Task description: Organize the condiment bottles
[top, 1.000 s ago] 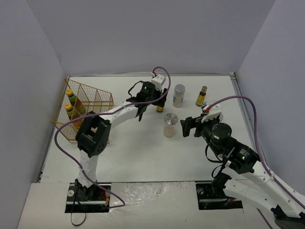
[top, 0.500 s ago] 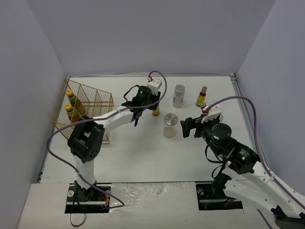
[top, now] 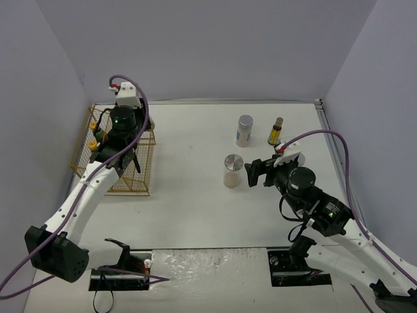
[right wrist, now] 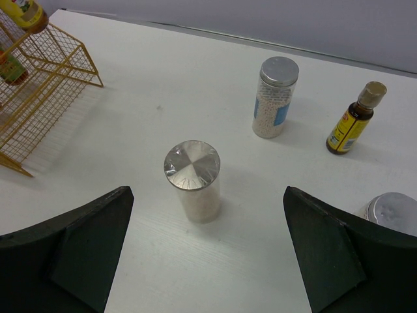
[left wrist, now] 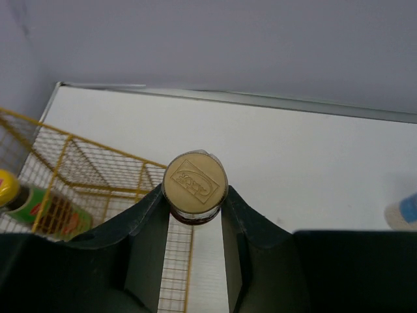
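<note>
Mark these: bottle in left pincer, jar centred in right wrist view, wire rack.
held bottle (left wrist: pixel 195 184): left wrist view, tan cap top.
centred jar (right wrist: pixel 191 165): right wrist view, silver lid.
wire rack (top: pixel 140 169): top external view, right side mesh.

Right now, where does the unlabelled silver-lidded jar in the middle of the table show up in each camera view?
Top external: the unlabelled jar stands near the centre of the table.
Left wrist: not in it.
Right wrist: centre of the picture.
Shared landmark: the gold wire rack, at the left in all three.
</note>
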### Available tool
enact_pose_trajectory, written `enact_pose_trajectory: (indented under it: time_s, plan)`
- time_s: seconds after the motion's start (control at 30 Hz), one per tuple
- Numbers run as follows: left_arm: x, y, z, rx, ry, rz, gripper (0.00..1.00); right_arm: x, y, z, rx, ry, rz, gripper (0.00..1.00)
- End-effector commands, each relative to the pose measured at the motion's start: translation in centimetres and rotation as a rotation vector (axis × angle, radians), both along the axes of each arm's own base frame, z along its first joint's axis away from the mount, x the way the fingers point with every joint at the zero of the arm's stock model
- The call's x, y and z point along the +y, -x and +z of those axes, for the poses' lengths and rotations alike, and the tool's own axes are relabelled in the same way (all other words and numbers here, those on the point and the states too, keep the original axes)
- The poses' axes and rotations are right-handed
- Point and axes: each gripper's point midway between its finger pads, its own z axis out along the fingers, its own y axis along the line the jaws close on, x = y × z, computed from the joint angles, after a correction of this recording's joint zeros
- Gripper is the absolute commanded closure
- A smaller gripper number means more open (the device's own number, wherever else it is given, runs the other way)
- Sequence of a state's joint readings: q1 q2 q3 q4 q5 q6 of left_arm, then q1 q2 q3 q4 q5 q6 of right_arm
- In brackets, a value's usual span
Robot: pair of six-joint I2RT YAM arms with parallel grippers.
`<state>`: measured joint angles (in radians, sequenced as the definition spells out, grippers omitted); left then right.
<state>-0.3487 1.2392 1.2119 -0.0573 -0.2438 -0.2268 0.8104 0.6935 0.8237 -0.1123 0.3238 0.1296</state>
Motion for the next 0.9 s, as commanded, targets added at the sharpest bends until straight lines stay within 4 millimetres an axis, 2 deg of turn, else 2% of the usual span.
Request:
enact_pose_trajectory:
  time_s: [0.0, 0.13, 0.4, 0.63, 0.8, 0.87]
  plan:
    - [3.2, -1.3, -0.3, -0.004, 0.027, 0.096, 1.00, 1.0, -0.8, 1.5, -0.051, -0.049, 0.015, 0.04]
    - [4.0, -3.0, -1.4, 0.000, 0.044, 0.108, 1.00, 1.0, -0.8, 1.3, -0.048, -0.049, 0.017, 0.04]
    - [4.8, -5.7, -5.7, 0.048, 0.022, 0.154, 1.00, 0.8, -0.7, 0.5, -0.038, -0.044, 0.010, 0.04]
    - [4.6, -6.8, -8.1, 0.073, 0.037, 0.147, 1.00, 0.8, -0.7, 0.3, -0.037, -0.041, 0.006, 0.04]
    - [4.7, -7.1, -8.6, 0.075, 0.043, 0.150, 1.00, 0.9, -0.8, 0.1, -0.032, -0.036, 0.007, 0.04]
    - [4.8, -7.3, -9.0, 0.079, 0.047, 0.154, 0.97, 0.9, -0.8, 0.0, -0.030, -0.034, 0.007, 0.04]
